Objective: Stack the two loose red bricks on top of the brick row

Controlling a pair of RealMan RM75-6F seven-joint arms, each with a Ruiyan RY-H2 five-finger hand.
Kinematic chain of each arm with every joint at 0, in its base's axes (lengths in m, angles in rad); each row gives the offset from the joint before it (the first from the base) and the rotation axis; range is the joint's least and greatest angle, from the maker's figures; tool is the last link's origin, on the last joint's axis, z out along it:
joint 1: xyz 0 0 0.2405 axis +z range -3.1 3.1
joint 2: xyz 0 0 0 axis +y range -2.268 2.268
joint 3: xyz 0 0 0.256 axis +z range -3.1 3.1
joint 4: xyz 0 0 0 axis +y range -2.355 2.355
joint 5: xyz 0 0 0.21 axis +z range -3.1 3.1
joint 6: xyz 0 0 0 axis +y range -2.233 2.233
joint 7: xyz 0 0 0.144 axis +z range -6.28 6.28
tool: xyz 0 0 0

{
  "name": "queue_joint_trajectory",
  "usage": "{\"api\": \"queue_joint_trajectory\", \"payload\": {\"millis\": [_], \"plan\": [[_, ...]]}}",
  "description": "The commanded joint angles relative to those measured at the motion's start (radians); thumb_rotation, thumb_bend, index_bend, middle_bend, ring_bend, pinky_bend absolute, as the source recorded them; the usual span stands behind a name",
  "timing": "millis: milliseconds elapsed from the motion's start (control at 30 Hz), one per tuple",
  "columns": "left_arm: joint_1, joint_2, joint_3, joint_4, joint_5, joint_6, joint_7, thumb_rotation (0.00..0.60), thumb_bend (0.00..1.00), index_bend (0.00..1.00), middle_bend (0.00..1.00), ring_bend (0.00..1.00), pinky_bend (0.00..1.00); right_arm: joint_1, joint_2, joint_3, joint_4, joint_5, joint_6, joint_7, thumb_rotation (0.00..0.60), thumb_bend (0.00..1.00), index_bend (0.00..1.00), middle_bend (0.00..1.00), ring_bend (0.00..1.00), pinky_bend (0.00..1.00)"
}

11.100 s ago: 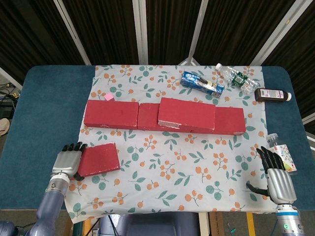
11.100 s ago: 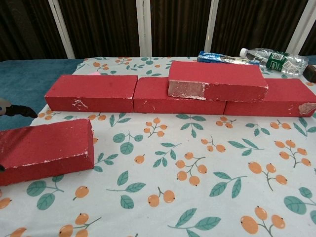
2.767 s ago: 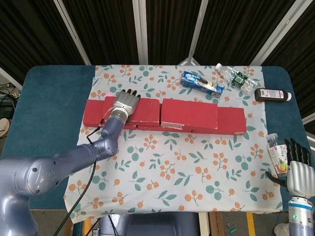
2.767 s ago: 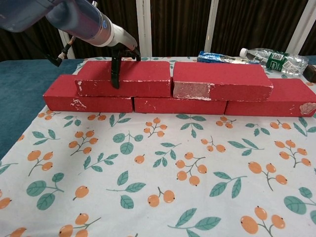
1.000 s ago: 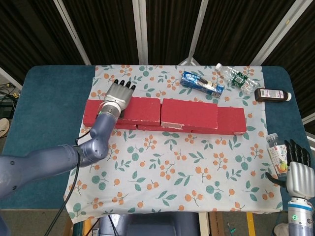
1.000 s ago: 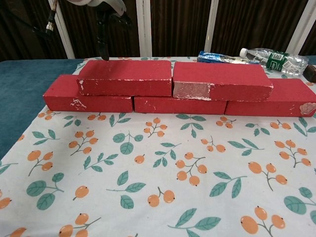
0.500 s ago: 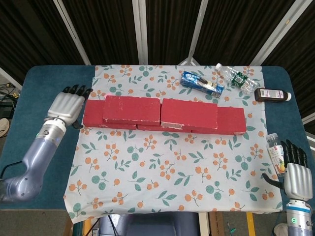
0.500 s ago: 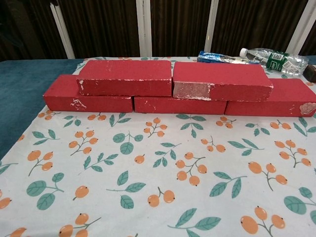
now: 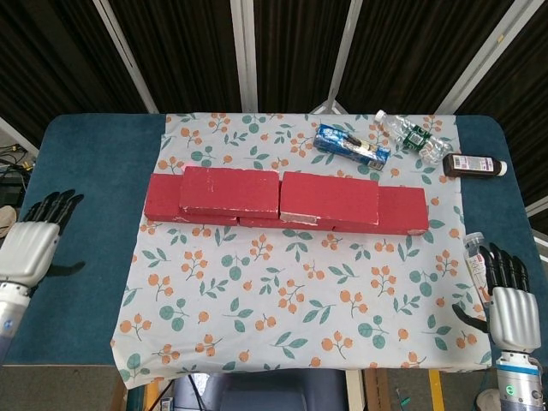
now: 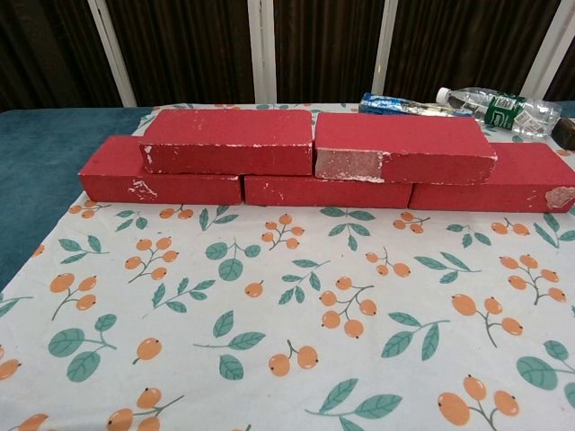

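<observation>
The left hand (image 9: 30,248), fingers apart and holding nothing, is now hanging off the cloth (image 9: 300,317) at nine o'clock, withdrawn from the brick row (image 9: 402,210). The right hand (image 9: 511,308) is idling empty, spread, at four o'clock. Both stacked bricks (image 9: 229,190) (image 9: 330,199) are sitting atop the row, touching end to end. No label is reading clearly.

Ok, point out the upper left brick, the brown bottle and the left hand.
upper left brick (image 9: 229,190), head view, middle of its top face
brown bottle (image 9: 473,165), head view, middle of its body
left hand (image 9: 28,248), head view, back of the hand
</observation>
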Motion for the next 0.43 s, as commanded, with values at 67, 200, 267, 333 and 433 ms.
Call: {"api": "queue_joint_trajectory", "payload": {"millis": [67,200,267,333,433], "plan": [[0.189,-0.156,0.051,0.163,0.164,0.204,-0.071,0.6,0.0,0.07,0.03,0.0,0.13,-0.005,0.008,-0.007,-0.004,-0.02,0.015,-0.001,0.6,0.15,0.0,0.0,0.0,0.0],[0.252,-0.211,0.051,0.234,0.206,0.25,-0.09,0.6,0.0,0.08,0.03,0.0,0.13,-0.01,0.015,-0.011,-0.011,-0.034,0.028,0.002,0.6,0.15,0.0,0.0,0.0,0.0],[0.279,-0.232,0.054,0.265,0.226,0.258,-0.099,0.6,0.0,0.09,0.03,0.0,0.13,-0.014,0.021,-0.014,-0.018,-0.042,0.035,0.009,0.6,0.15,0.0,0.0,0.0,0.0],[0.29,-0.236,0.054,0.28,0.25,0.259,-0.102,0.6,0.0,0.09,0.03,0.0,0.13,-0.017,0.025,-0.016,-0.024,-0.045,0.037,0.012,0.6,0.15,0.0,0.0,0.0,0.0],[0.31,-0.241,0.043,0.288,0.279,0.279,-0.106,0.6,0.0,0.09,0.03,0.0,0.13,-0.019,0.029,-0.019,-0.028,-0.05,0.039,0.013,0.6,0.15,0.0,0.0,0.0,0.0]]}}
